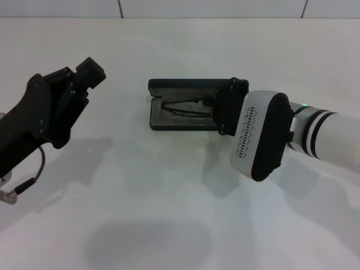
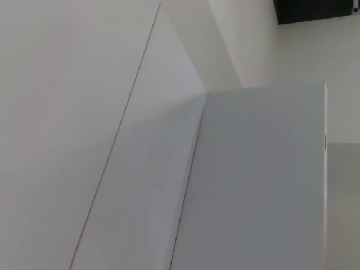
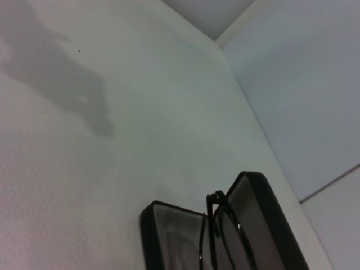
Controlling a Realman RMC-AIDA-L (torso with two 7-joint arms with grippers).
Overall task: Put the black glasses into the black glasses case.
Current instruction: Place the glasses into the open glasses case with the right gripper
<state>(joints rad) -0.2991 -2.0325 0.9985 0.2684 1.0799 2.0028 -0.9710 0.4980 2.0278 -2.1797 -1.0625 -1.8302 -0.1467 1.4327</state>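
The black glasses case [image 1: 169,88] lies open on the white table, grey lining up, with the lid on its far side. My right gripper holds the black glasses [image 1: 183,108] just over the case's tray, their thin temple arms showing. My right gripper [image 1: 226,107] is at the right end of the case and covers that end and part of the glasses. In the right wrist view the glasses [image 3: 214,225] show on edge between the two halves of the case [image 3: 169,233]. My left gripper [image 1: 89,73] hangs raised to the left of the case, well apart from it.
The white table [image 1: 169,214] spreads all around the case. A wall with tile lines runs along the back edge [image 1: 169,14]. The left wrist view shows only pale wall panels and a dark object [image 2: 315,10] at one corner.
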